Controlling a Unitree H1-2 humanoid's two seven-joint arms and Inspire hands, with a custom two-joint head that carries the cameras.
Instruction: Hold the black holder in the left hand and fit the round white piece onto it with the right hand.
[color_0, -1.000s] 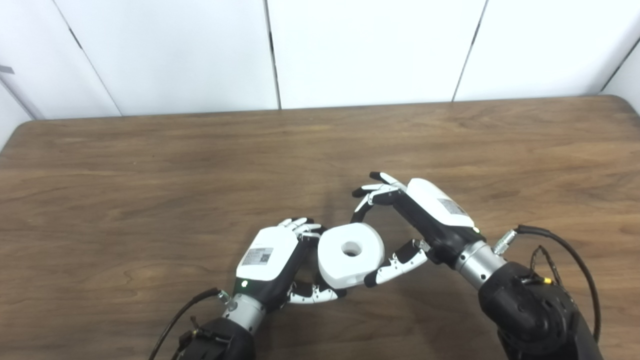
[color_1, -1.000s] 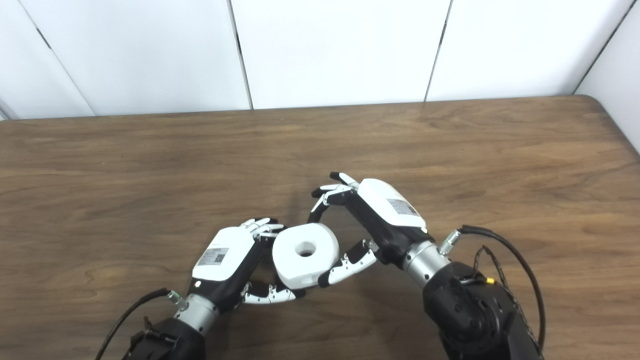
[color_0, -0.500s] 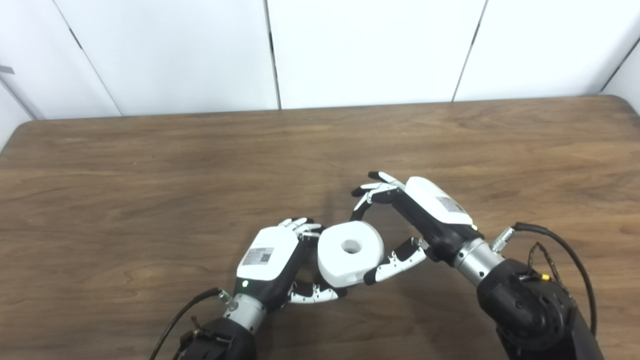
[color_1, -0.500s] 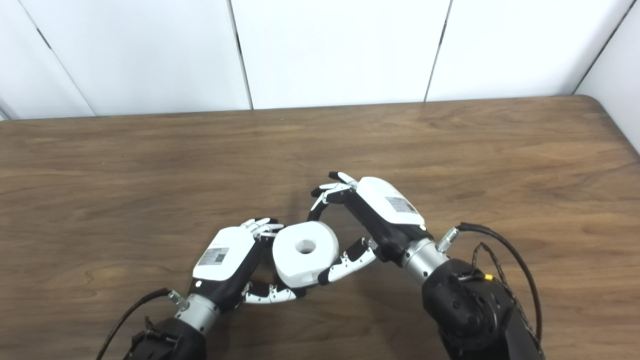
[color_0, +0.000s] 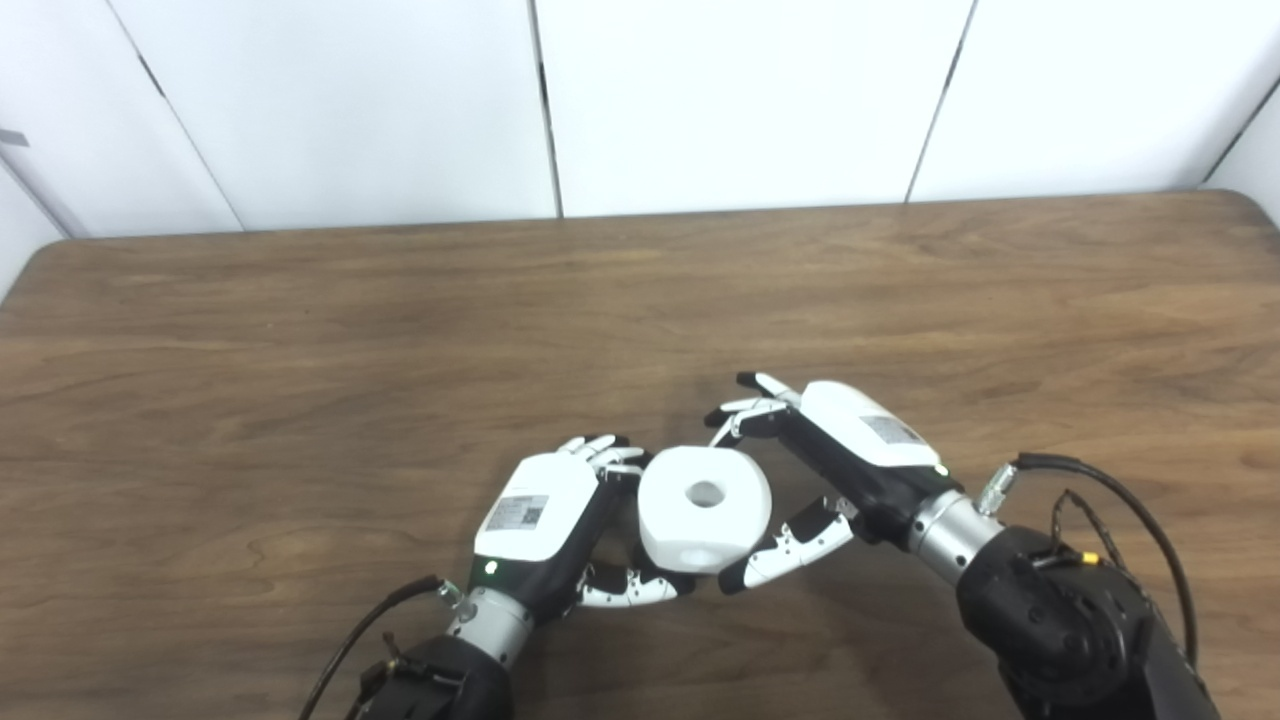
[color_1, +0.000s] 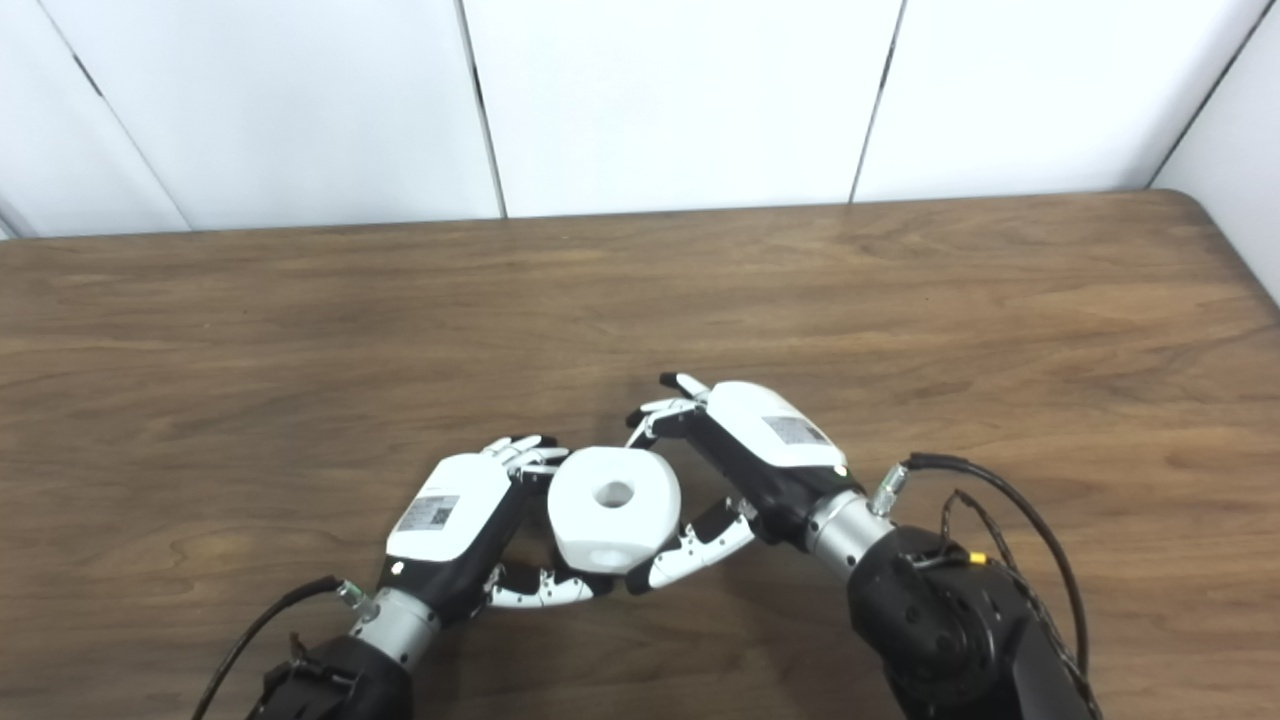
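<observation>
While the left hand (color_0: 545, 515) grips beneath it, the right hand's (color_0: 850, 455) fingers (color_0: 745, 412) clasp the round white plastic piece (color_0: 704, 508); seating calls for downward pressure.

Round white piece (color_0: 704, 510): a thick, smooth white disc with rounded edges and a round hole in the middle of its upper face; a small dark notch is seen low on its near side.
Pose: the flat face with the hole is turned upward and tilted slightly toward the camera.
Place: it is held above the desk (color_0: 300, 380), between the left hand (color_0: 545, 515) and the right hand (color_0: 835, 455), with fingers of both touching its sides.
Black holder: hidden under the round white piece and behind the left hand's fingers; its shape cannot be made out.
</observation>
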